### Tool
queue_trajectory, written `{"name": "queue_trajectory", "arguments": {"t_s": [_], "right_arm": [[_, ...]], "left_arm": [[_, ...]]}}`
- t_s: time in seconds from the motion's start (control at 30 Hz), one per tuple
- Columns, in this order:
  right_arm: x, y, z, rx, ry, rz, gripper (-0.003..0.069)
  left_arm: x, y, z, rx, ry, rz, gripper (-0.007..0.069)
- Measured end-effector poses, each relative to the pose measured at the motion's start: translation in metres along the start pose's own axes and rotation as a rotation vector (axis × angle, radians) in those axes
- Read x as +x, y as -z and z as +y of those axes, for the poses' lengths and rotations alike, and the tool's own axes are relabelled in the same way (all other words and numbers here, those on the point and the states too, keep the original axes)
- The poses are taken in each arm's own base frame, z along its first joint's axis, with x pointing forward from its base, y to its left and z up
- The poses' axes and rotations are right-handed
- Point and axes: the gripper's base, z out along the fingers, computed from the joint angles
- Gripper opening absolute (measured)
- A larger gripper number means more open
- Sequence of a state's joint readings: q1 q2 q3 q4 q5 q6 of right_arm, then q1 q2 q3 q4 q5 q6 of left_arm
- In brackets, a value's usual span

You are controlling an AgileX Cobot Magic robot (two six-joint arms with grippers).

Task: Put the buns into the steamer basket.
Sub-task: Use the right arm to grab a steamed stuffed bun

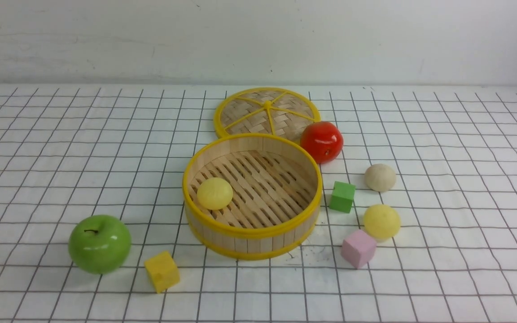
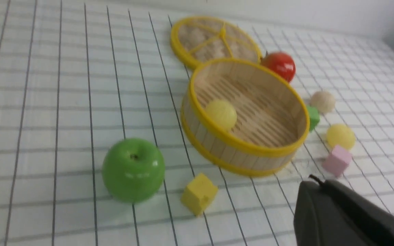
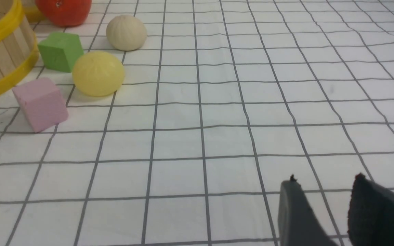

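**While the grippers are hanging empty, the steamer basket is holding the first yellow bun**

Though neither arm is showing in the front view, the wrist cameras are catching both tools. The left gripper is appearing as one dark mass, its jaws pressed together on nothing. The right gripper is standing partly open, its two dark fingers apart with only the gridded tablecloth between them. Neither is touching any object.

In the front view, the steamer basket is sitting at the centre of the frame. It is a round, low tub of light wooden slats with yellow rims and a slatted floor. The first yellow bun, pale, matte and dome-shaped, is resting on the slats at the left of the tub, near the wall.

Right of the basket, the second yellow bun is lying on the cloth, faint ribs running over its dome, with the pink cube just beside it at its lower left. Above it in the frame, the cream-beige bun is sitting, ribbed likewise. The green cube is standing between the two outer buns and the basket wall.

The red apple is lying just beside the basket's upper right rim, and the woven lid is lying flat behind the basket. At the lower left, the green apple and the yellow cube are sitting near each other.
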State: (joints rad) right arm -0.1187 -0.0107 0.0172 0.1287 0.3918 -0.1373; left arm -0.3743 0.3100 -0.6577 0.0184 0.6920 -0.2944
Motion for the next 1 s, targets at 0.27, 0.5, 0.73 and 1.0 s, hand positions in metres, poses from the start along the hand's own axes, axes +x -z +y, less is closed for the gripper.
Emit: {"name": "queue_trajectory", "arguments": {"t_s": [0.27, 0.5, 0.73, 1.0], "right_arm": [[0.000, 0.000, 0.000, 0.000, 0.000, 0.000, 0.0241], [0.000, 0.000, 0.000, 0.000, 0.000, 0.000, 0.0241], [0.000, 0.000, 0.000, 0.000, 0.000, 0.000, 0.0241], [0.000, 0.000, 0.000, 0.000, 0.000, 0.000, 0.0241]], "left_arm": [[0.052, -0.010, 0.025, -0.129, 0.010, -0.272, -0.0013], [0.121, -0.032, 0.051, -0.271, 0.043, -0.191, -0.0013], [0.160, -0.045, 0.065, -0.347, 0.078, -0.044, -0.0013], [0.161, -0.045, 0.066, -0.348, 0.079, -0.040, -0.0013]]}}
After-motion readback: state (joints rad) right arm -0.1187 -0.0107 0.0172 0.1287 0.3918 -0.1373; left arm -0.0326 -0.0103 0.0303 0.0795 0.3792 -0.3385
